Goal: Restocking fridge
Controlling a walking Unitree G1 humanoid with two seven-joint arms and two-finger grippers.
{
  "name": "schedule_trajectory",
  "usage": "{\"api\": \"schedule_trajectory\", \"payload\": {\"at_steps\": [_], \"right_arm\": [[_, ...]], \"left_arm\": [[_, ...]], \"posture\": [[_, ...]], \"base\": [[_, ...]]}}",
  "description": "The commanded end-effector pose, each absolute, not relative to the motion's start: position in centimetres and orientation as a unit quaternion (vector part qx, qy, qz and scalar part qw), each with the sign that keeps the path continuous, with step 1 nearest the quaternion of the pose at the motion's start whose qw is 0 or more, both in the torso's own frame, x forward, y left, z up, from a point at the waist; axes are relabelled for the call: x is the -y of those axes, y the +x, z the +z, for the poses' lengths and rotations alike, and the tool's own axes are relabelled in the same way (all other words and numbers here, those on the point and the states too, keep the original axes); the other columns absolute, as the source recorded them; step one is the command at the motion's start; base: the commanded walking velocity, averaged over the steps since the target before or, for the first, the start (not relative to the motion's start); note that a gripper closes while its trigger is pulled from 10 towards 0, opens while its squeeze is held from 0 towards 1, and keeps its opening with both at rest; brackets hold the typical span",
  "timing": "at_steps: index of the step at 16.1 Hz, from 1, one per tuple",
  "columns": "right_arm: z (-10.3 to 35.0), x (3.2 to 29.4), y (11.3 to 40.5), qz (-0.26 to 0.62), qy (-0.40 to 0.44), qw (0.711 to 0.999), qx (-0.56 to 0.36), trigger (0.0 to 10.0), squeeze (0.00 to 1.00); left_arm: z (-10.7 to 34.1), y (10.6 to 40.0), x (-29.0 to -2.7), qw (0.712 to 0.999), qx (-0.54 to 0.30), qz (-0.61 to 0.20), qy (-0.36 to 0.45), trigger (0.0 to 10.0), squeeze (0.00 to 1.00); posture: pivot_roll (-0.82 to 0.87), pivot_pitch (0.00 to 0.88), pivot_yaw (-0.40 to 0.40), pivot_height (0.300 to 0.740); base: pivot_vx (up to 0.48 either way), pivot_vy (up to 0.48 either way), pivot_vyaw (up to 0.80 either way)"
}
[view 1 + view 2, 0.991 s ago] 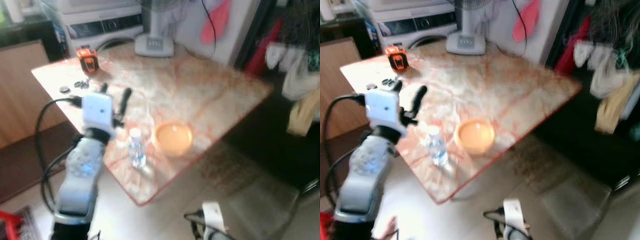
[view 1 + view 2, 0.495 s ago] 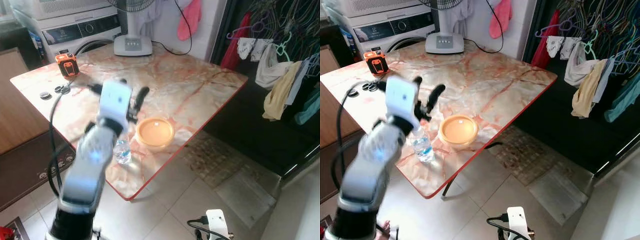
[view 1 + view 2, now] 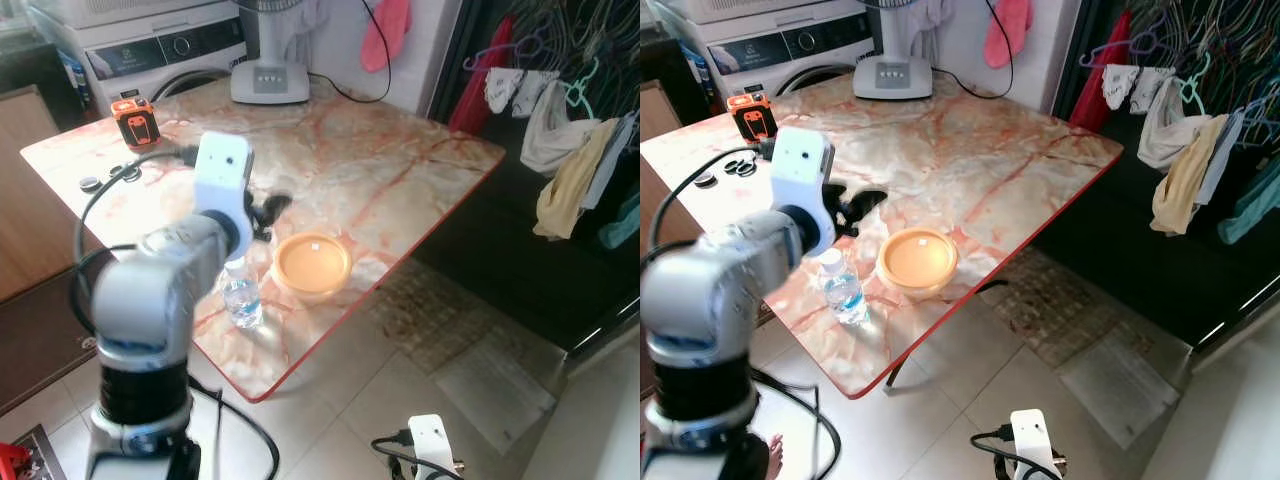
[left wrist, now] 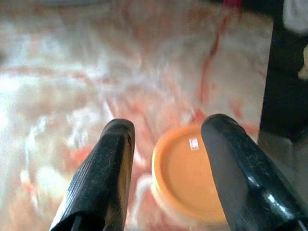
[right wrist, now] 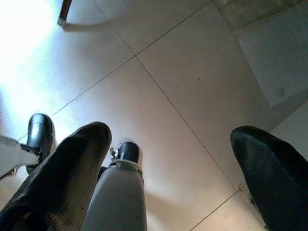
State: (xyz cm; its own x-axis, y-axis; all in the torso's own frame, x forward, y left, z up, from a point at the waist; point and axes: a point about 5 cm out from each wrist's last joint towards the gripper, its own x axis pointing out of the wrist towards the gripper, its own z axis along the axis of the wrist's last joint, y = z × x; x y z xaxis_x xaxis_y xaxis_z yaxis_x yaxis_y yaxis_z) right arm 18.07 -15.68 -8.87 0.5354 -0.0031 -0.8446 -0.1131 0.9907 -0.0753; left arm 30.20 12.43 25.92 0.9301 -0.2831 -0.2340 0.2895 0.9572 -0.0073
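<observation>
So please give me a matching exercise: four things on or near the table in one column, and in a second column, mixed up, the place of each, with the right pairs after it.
Things:
1. water bottle
2. orange bowl
3. fan base
4. left gripper

Places:
A. at the far edge of the marble table, by the wall
B. above the table, fingers open, just behind the bowl
C. upright near the table's front edge, left of the bowl
D. near the front edge, right of the bottle

Pairs: 1-C, 2-D, 3-A, 4-B
</observation>
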Motion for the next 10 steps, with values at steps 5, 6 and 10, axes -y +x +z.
{"api": "schedule_trajectory", "payload": {"at_steps": [5,6,10], "right_arm": [[-8.9,15.8,18.0,0.034,-0.074,0.870,-0.486,10.0,0.00],[-8.9,15.8,18.0,0.033,-0.074,0.869,-0.487,10.0,0.00],[-8.9,15.8,18.0,0.035,-0.079,0.869,-0.488,10.0,0.00]], "left_arm": [[26.0,29.3,-14.2,0.953,-0.227,-0.186,0.077,10.0,0.00],[26.1,29.0,-14.3,0.945,-0.235,-0.207,0.090,10.0,0.00],[25.8,28.6,-15.0,0.924,-0.266,-0.246,0.122,10.0,0.00]], "posture": [[0.12,0.039,-0.030,0.740],[0.12,0.038,-0.030,0.740],[0.12,0.040,-0.031,0.740]], "base": [[0.000,0.000,0.00],[0.000,0.000,0.00],[0.000,0.000,0.00]]}}
